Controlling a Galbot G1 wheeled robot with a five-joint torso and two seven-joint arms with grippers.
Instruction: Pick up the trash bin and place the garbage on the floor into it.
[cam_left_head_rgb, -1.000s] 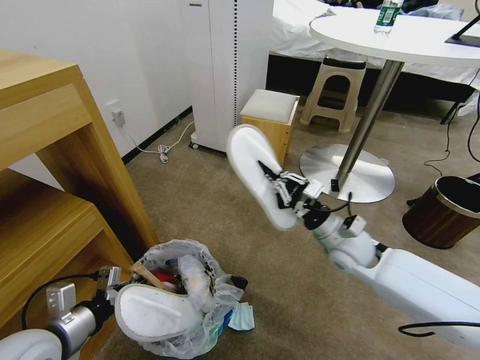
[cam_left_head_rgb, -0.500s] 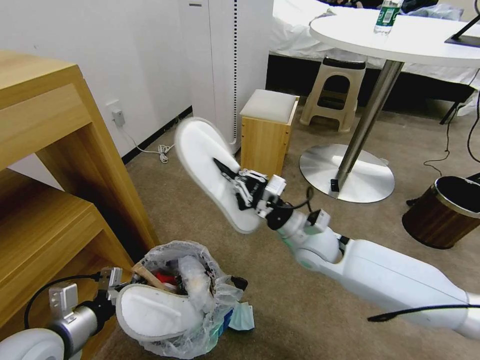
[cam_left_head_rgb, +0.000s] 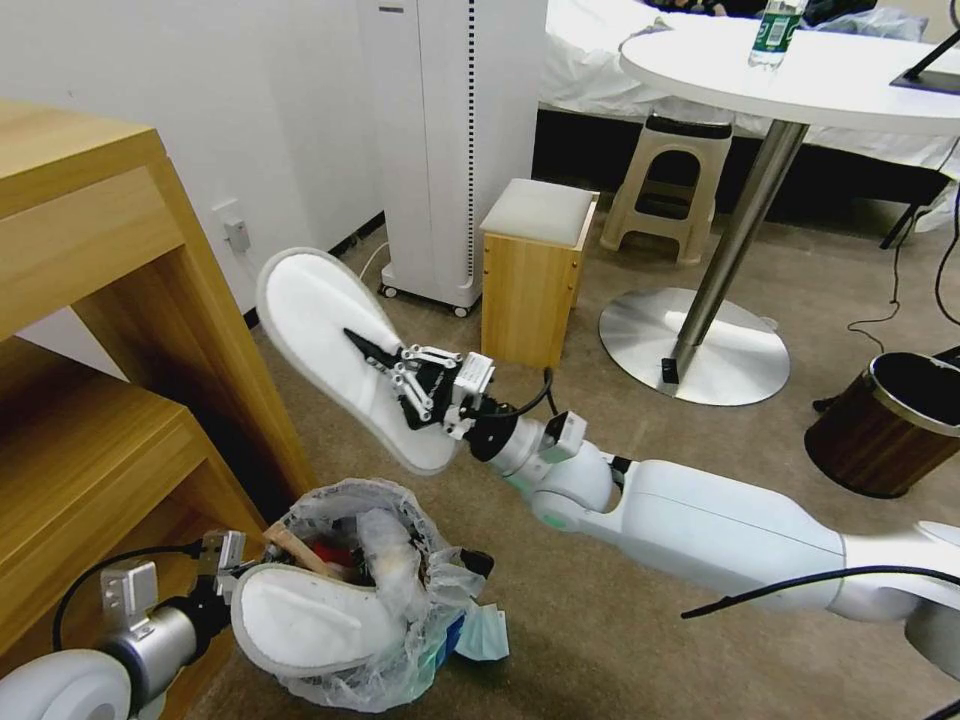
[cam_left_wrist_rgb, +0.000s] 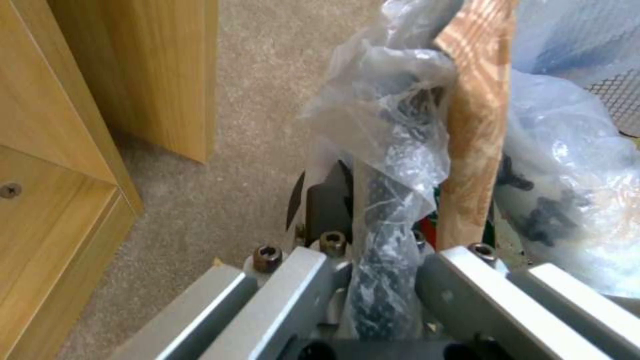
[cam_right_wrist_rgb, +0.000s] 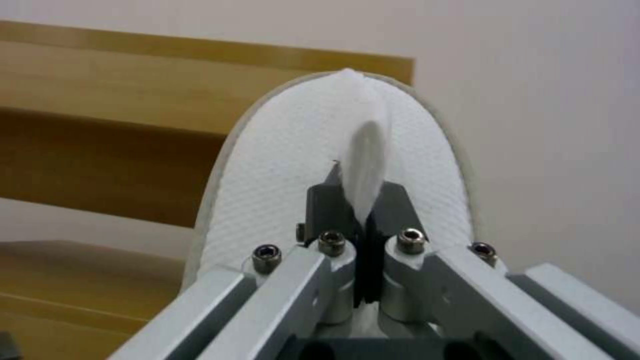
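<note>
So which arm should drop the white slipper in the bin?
Probably the right: its gripper already pinches the flat white fabric slipper just above the plastic-lined black bin, while the left gripper grips the bin's rim.

Your right gripper (cam_left_head_rgb: 372, 352) reaches forward, fingers pinched tight together; your left gripper (cam_left_head_rgb: 232, 572) stays low, clamped shut.

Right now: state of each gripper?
Left gripper: shut on the trash bin rim.
Right gripper: shut on a white slipper, held above the bin.
</note>
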